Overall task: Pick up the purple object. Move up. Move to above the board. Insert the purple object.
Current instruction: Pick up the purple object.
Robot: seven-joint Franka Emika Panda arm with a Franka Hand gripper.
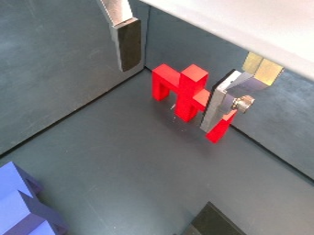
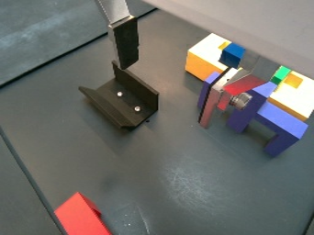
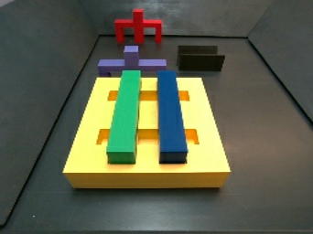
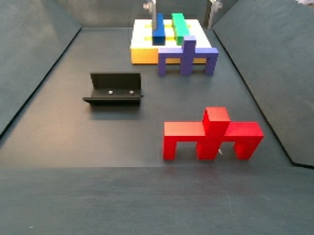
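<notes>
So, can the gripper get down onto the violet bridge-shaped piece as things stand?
Probably yes: the gripper is open and empty, and the violet piece stands uncovered, apart from the dark fixture. The yellow slotted board right behind it might crowd a finger.

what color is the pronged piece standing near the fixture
Red. The pronged piece shows best in a side view; the end effector is open above the floor, away from it.

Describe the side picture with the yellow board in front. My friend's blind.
A yellow board bearing a green bar and blue bar fills the front; behind sit the purple object, fixture, red piece. The open gripper isn't shown.
</notes>
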